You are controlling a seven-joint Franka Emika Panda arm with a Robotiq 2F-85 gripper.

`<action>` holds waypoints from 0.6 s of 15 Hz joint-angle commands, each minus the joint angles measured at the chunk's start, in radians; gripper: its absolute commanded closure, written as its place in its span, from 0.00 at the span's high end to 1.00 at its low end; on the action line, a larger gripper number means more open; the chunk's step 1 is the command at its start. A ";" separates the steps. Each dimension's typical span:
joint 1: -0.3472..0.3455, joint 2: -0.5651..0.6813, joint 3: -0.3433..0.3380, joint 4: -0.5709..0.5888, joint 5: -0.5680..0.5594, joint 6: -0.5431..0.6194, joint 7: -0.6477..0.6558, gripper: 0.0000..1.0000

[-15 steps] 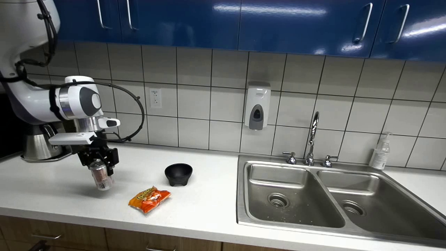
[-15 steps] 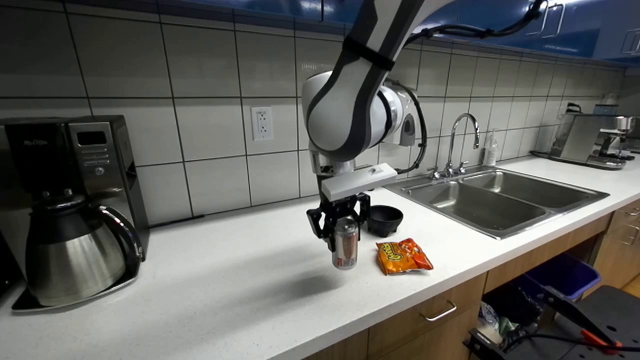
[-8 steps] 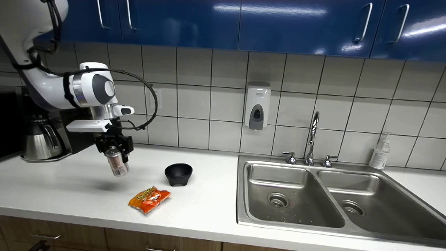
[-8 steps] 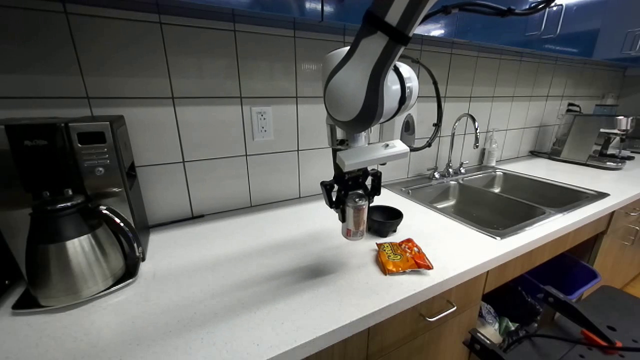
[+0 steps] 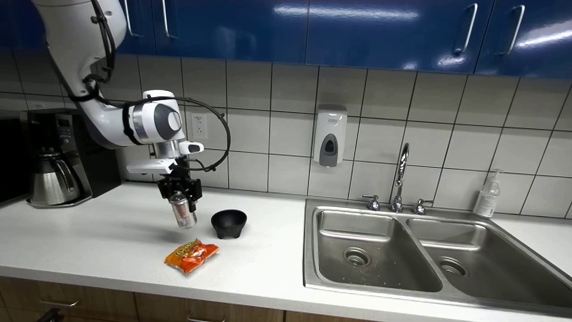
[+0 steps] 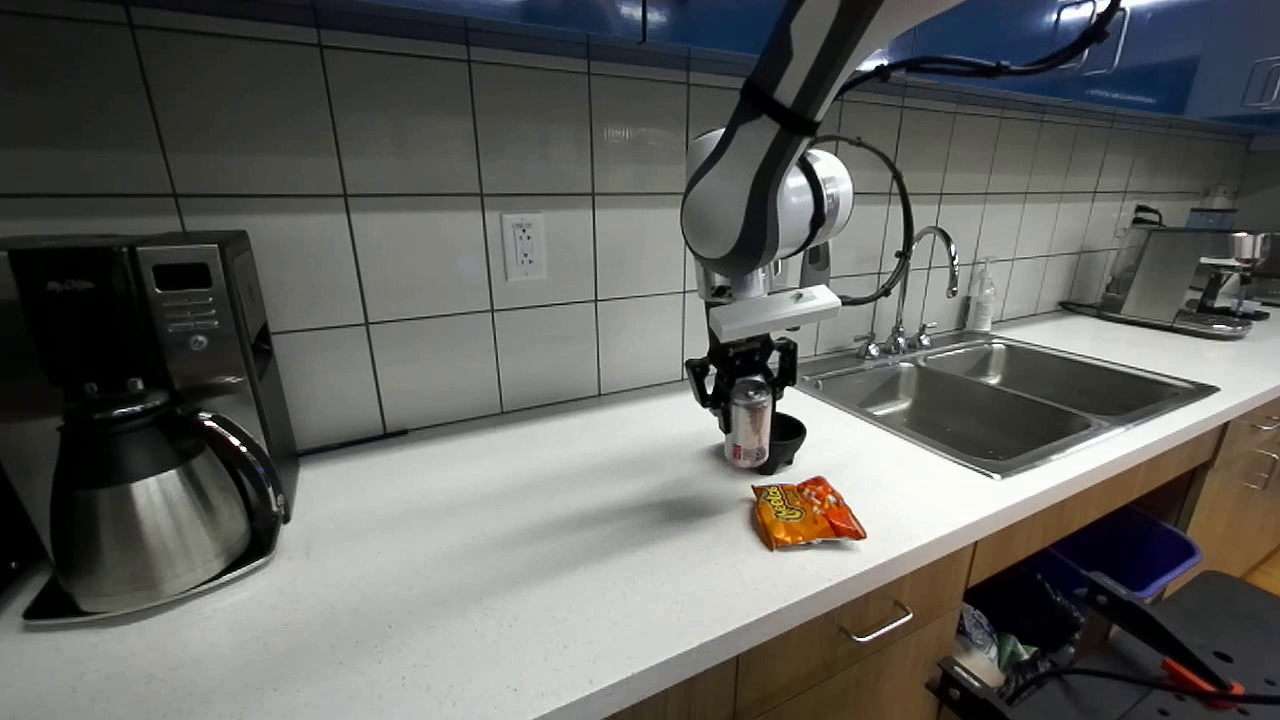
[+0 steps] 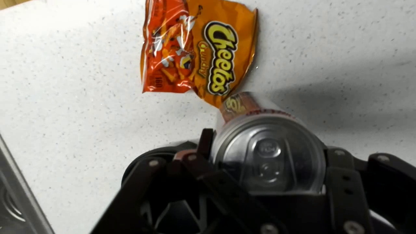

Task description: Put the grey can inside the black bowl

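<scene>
Grey soda can [image 5: 183, 213]: held in the air, just left of the black bowl [image 5: 229, 227] in an exterior view, not yet over it; the shadow [image 6: 690, 512] lies apart from its base.
Gripper [image 6: 749, 415]: clamped on the can, one finger [image 7: 338, 162] per side, on its upper part.
High grip: presumably leaves the lower body free, so that the base can enter the bowl first.
Can tilt: base leans toward the lower right in an exterior view; levelling before release is advisable, since a can this tall may tip in so small a bowl.
Bowl position: upright, mouth up, on the counter [image 6: 480, 540]; suits loading from above.
Can finish: smooth metal cylinder, tapered shoulder, recessed glossy lid with tab, reddish label band.
Bowl form: round, flared wall on short feet; apparently moulded plastic, unconfirmed.
Cheetos Crunchy packet [image 7: 201, 52]: crinkled, shiny film, upper centre of the wrist view; appears off the direct line from can to bowl.
Counter surface: white, finely speckled.
</scene>
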State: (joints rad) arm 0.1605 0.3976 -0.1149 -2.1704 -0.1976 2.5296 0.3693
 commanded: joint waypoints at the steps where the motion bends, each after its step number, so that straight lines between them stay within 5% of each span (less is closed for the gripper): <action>1: -0.019 0.077 -0.013 0.139 -0.012 -0.078 -0.013 0.40; 9: -0.057 0.210 -0.029 0.374 0.006 -0.192 -0.031 0.40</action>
State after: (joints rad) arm 0.1259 0.5516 -0.1438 -1.9093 -0.1973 2.4142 0.3681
